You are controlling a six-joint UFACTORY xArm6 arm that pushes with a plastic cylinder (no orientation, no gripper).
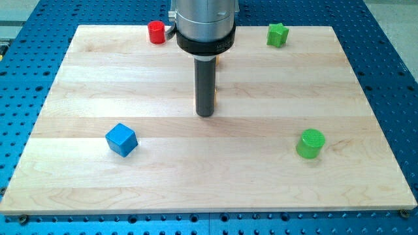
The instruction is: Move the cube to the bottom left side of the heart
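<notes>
A blue cube (121, 140) sits on the wooden board (78, 189) at the view's lower left. My tip (205, 115) rests on the board near the centre, well to the right of the cube and above it in the view, not touching it. A thin orange sliver (215, 96) shows along the rod's right edge just above the tip. Another orange sliver (217, 62) shows higher, under the arm's collar. The rod hides most of both, so I cannot make out their shapes. No heart is plainly visible.
A red cylinder (156, 32) stands at the top edge, left of the arm. A green star (277, 34) lies at the top right. A green cylinder (310, 143) stands at the lower right. A blue perforated table surrounds the board.
</notes>
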